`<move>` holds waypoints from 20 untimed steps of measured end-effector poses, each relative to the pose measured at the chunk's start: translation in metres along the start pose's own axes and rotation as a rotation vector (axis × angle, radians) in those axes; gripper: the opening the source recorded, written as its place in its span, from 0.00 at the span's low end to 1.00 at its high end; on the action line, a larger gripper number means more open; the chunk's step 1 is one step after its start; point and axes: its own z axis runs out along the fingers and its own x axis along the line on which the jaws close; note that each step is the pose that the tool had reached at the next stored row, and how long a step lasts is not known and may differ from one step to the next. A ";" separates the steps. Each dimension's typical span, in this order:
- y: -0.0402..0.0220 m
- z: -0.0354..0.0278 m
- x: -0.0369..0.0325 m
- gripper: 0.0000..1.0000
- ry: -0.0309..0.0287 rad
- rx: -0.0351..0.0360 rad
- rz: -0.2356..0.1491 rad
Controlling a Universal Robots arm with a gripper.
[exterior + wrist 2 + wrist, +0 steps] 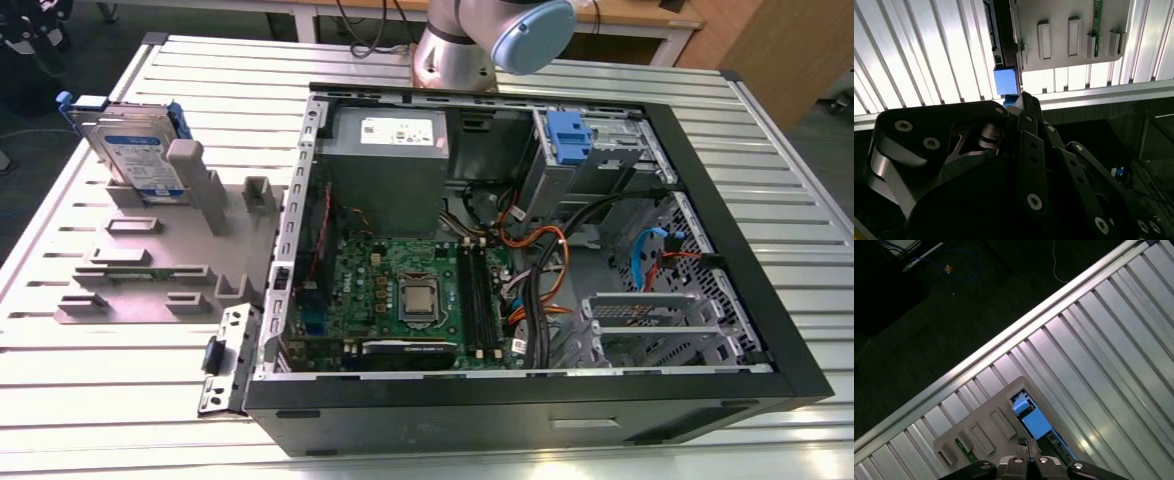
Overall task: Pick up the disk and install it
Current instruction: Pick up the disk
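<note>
The disk (140,155) stands on edge in a slot of the grey holder (160,260), which sits on the slatted table (80,400) at the exterior view's left of the open computer case (534,410). In the first wrist view the gripper (1021,442) is narrow, its tips pressed together on nothing, and it points down toward the disk's blue frame (1033,422) without touching it. The second wrist view shows the same closed fingers (1029,120) just beside that blue frame.
</note>
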 end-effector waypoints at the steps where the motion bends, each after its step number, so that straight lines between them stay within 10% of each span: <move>1: 0.0000 0.0000 0.0000 0.11 0.0004 0.0000 -0.010; 20: 0.0000 0.0000 0.0000 0.11 0.0053 0.0014 -0.143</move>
